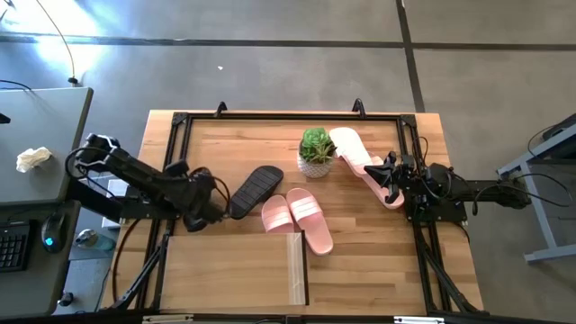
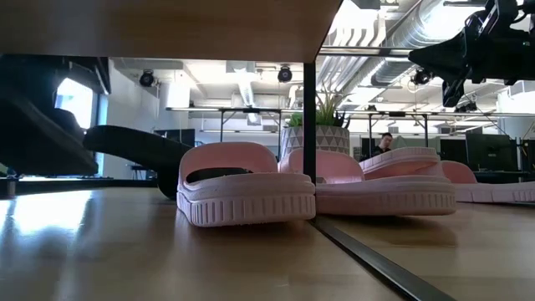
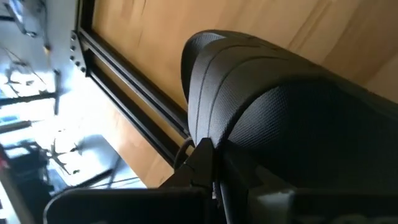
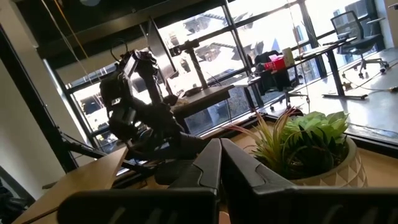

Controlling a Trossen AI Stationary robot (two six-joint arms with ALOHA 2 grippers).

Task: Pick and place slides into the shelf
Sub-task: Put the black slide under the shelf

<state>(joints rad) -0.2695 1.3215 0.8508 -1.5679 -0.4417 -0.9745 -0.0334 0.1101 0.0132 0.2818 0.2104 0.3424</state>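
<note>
My left gripper (image 1: 216,205) is shut on a black slide (image 1: 256,189) left of the table's middle; the slide fills the left wrist view (image 3: 280,118). Two pink slides (image 1: 279,214) (image 1: 311,223) lie side by side on their soles at the middle, just beyond the shelf (image 1: 234,270). Another pink slide (image 1: 353,148) lies right of the plant, and one more (image 1: 392,196) shows partly under my right arm. My right gripper (image 1: 387,175) is shut and empty, raised above the table (image 2: 468,50) over these right-hand slides. My left gripper holds the black slide by its end nearest the table's left edge (image 3: 208,134), pinched between its two fingers. The fingers come slanting down from the table's left, along the slide. The slide sits tilted in the low view (image 2: 142,146); whether its far end touches the table is hidden.
A small potted green plant (image 1: 317,151) stands at the far middle, between the middle and right-hand slides. The shelf's top panel (image 2: 159,25) and a dark upright (image 2: 309,125) frame the low view. A black frame rail (image 1: 270,115) runs around the tabletop.
</note>
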